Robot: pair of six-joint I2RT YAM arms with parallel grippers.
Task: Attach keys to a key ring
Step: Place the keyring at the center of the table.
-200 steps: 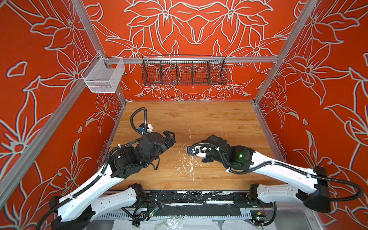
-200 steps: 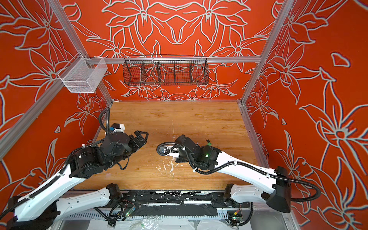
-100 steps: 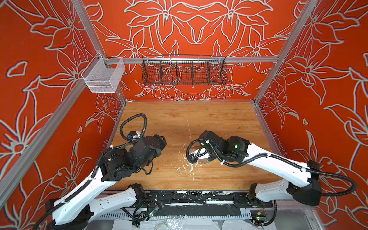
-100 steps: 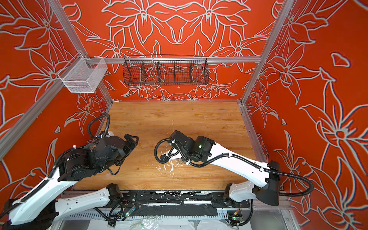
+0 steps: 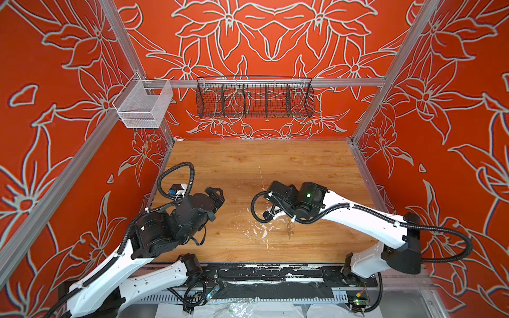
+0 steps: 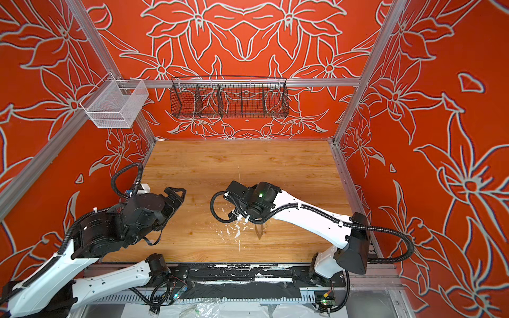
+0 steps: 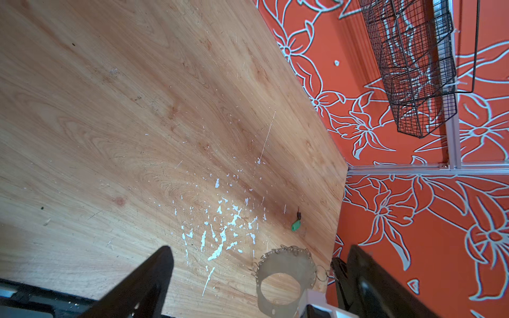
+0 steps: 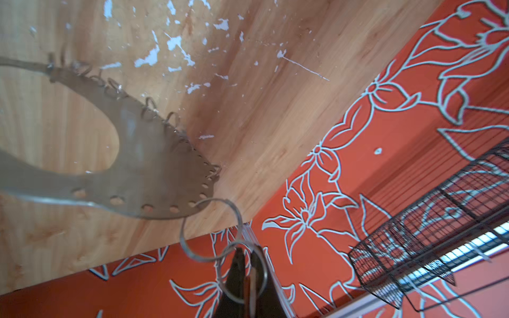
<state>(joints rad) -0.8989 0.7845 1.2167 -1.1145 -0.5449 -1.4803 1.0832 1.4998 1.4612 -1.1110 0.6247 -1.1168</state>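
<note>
Right fingers (image 8: 244,264) pinch a wire loop on the key ring (image 8: 154,165), dangling over the bench (image 7: 137,110); left fingers (image 5: 216,192) spread wide.

Key ring (image 8: 143,165): flat grey hoop we see hanging tilted beside the paint flecks (image 7: 234,219).
Green key (image 7: 296,225): we see it flat near them.
</note>
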